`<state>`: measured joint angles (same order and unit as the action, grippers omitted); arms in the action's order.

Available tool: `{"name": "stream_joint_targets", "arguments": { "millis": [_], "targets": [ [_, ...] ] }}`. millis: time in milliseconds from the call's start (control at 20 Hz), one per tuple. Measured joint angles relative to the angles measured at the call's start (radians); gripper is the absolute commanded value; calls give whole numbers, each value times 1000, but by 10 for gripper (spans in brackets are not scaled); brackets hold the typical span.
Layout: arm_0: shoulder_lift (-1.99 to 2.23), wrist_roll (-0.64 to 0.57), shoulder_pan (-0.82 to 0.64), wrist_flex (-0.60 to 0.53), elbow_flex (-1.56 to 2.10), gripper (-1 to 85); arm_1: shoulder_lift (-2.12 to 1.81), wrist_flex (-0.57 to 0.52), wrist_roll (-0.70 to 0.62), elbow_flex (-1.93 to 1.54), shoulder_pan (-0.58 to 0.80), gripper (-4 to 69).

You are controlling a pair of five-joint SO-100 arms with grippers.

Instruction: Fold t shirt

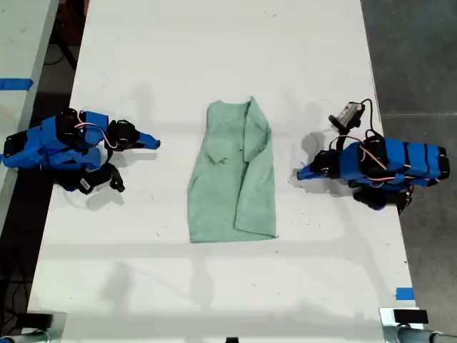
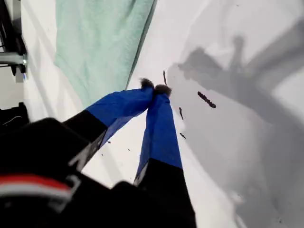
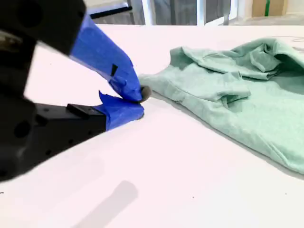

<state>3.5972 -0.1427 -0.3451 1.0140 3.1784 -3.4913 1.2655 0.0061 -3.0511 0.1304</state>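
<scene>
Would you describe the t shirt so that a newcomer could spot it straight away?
Find the long white table; the t shirt lies near its middle, between the two blue arms. It is the only cloth there: pale mint green, plain, folded into a narrow strip with its sides turned in.

T shirt (image 1: 232, 179): soft woven/knit cloth, matt, pale mint, creased where layers overlap; fine fabric grain visible in first wrist view. Table (image 1: 214, 57): smooth white top, slight sheen, few dark scuff marks. My first gripper (image 2: 156, 89): fingers wrapped in blue tape, matt, tips frayed; black plastic body. My second gripper (image 3: 141, 102): same blue tape, wrinkled, on black matt plastic.
</scene>
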Motion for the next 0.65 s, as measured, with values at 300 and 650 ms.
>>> {"name": "stream_joint_targets", "arguments": {
  "millis": [300,650],
  "targets": [
    [0,0,0,0,0,0,0,6,8,0,0,12],
    [0,0,0,0,0,0,0,6,8,0,0,12]
  ]
}}
